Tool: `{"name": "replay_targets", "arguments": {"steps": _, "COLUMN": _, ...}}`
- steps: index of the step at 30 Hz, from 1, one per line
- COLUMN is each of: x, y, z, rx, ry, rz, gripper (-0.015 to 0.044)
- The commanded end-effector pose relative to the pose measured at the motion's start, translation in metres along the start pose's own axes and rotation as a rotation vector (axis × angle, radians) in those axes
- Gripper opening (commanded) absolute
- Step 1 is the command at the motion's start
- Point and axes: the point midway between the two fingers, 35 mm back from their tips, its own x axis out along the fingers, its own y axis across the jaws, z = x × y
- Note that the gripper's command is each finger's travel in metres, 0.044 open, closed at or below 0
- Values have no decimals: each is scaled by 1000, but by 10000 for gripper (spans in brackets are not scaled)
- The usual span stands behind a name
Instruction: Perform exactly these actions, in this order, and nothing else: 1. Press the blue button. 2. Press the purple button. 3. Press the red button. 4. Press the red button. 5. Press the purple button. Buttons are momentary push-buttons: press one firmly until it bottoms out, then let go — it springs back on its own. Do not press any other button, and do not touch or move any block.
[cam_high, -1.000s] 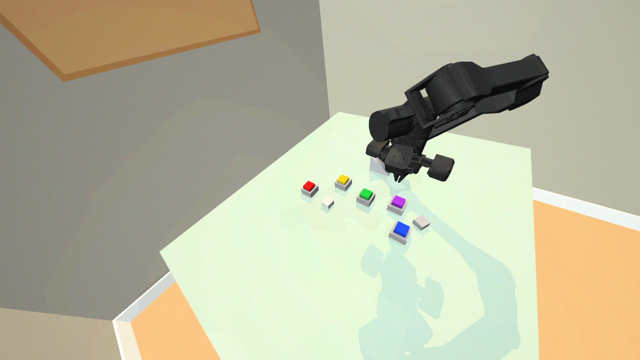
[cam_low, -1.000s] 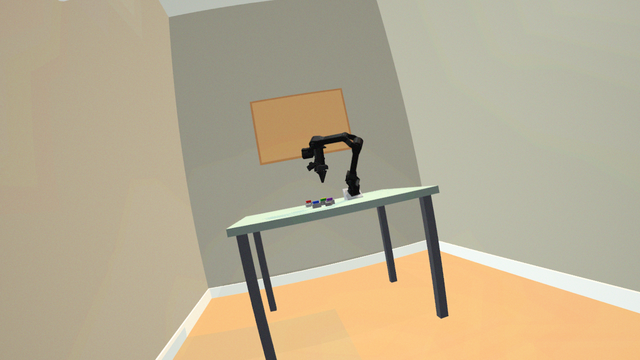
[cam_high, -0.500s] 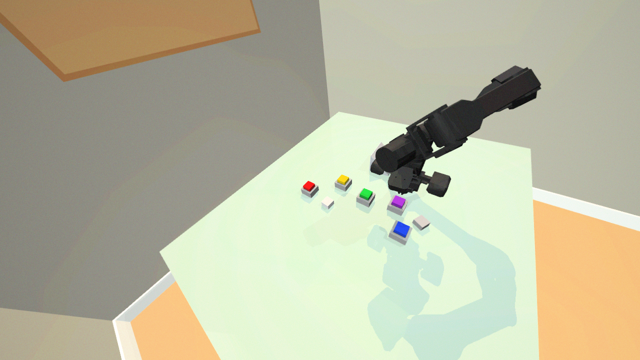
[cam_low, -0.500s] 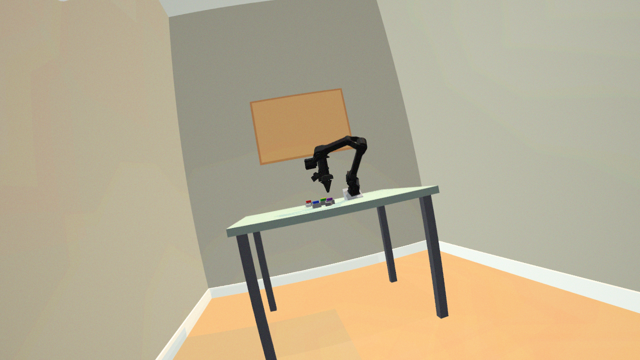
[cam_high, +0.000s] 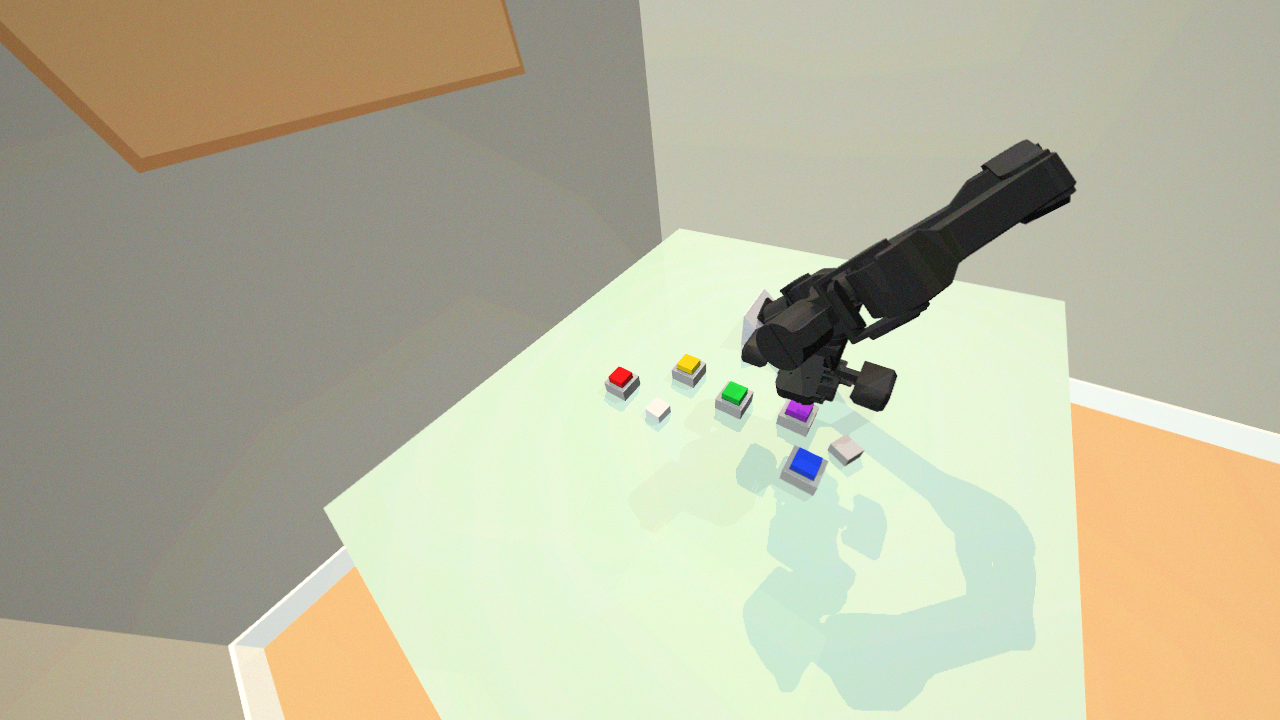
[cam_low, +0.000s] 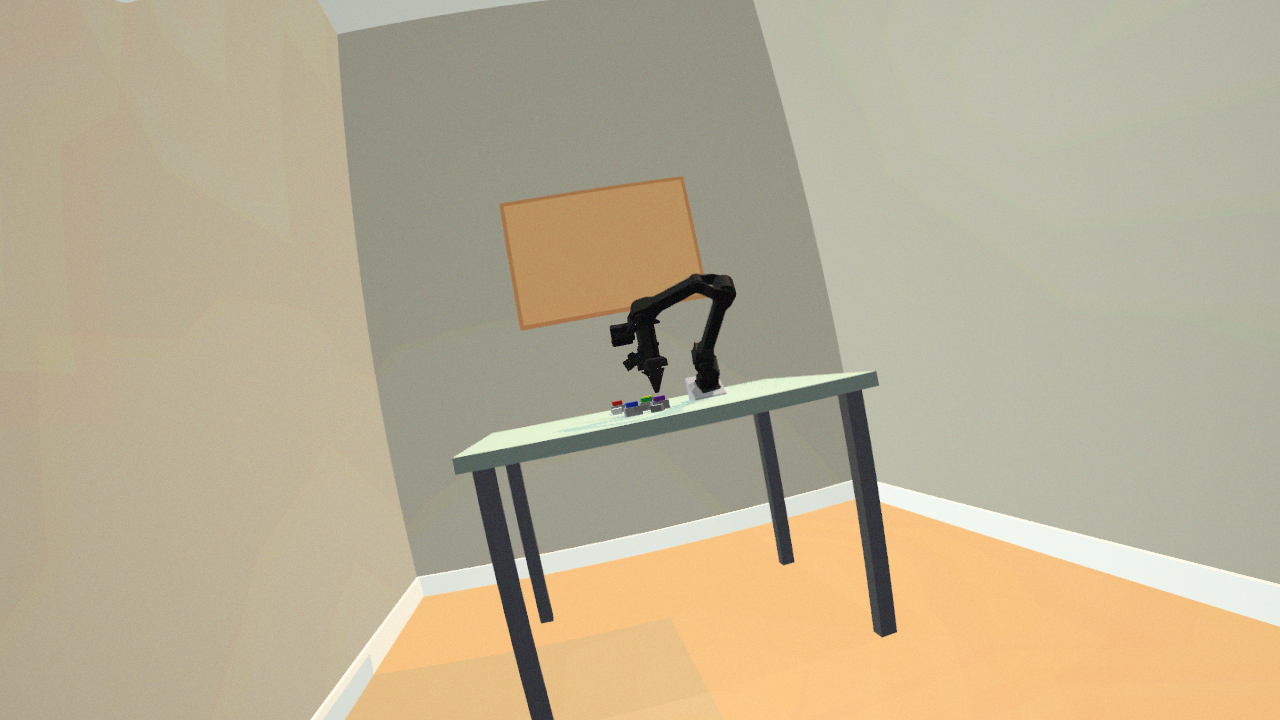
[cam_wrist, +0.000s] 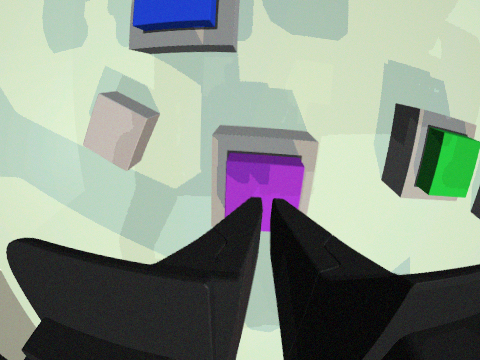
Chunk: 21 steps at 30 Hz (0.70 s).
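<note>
gripper (cam_high: 805, 383) (cam_low: 657, 390) (cam_wrist: 266, 208): fingers closed on nothing, pointed down, presumably to serve as a narrow pusher | purple button (cam_high: 799, 411) (cam_low: 659, 399) (cam_wrist: 265, 175): directly beneath tips, contact uncertain | edges: pale block (cam_high: 845, 449) (cam_wrist: 120, 131) and green button (cam_high: 734, 393) (cam_wrist: 455, 165) flank it, apart; straight descent likely safest

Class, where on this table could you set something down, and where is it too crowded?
There is room on the table between the red button and the left edge in the top view. It is crowded where the gripper hovers over the purple button, near the blue button.
</note>
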Motion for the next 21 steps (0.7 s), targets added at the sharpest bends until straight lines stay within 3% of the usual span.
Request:
{"name": "replay_targets", "arguments": {"steps": 1, "x": 8, "y": 0, "z": -1, "rx": 6, "ry": 3, "rz": 6, "gripper": 20}}
{"name": "replay_targets", "arguments": {"steps": 21, "x": 19, "y": 1, "z": -2, "rx": 6, "ry": 3, "rz": 7, "gripper": 20}}
